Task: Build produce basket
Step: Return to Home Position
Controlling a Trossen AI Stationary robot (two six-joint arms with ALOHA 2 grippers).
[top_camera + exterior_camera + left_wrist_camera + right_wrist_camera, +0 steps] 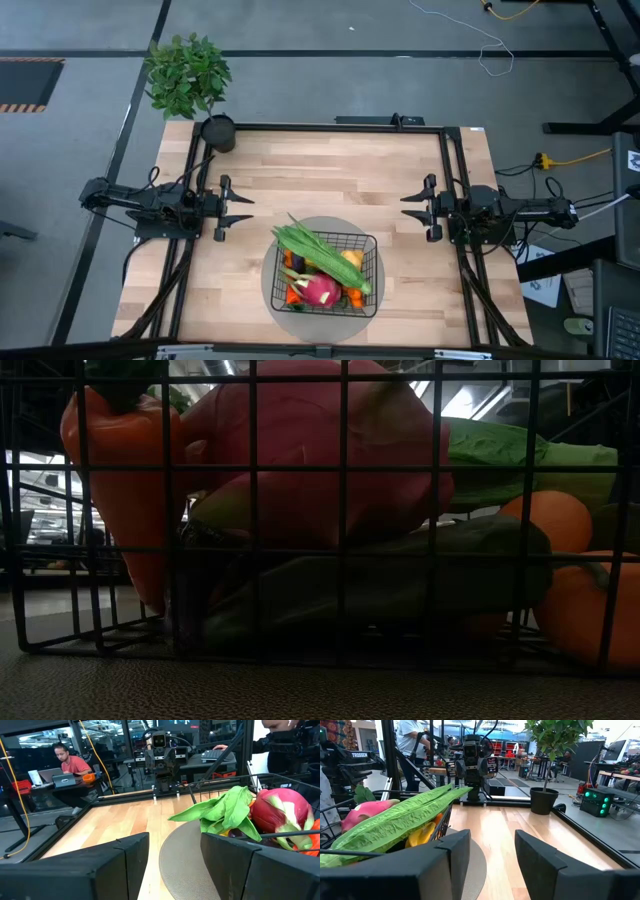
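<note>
The black wire basket [370, 243] stands on a round grey mat near the table's near edge, between the arms. It holds the produce: a pink dragon fruit [320, 290], a long green husk [322, 254] lying across the rim, yellow fruit [351, 259], orange pieces [356, 296] and a dark eggplant [400, 575]. The low view looks through the basket's mesh [342, 510] at the dragon fruit [330, 450] and an orange pepper [120, 470]. My left gripper [243, 209] hovers open at the table's left side, my right gripper [411, 205] open at the right; both are clear of the basket.
A leafy plant in a black pot [217, 132] stands at the table's far left corner. A black frame [330, 127] runs round the table. Bare wood lies between the grippers, on the far side of the basket. People sit and stand in the room beyond [67, 760].
</note>
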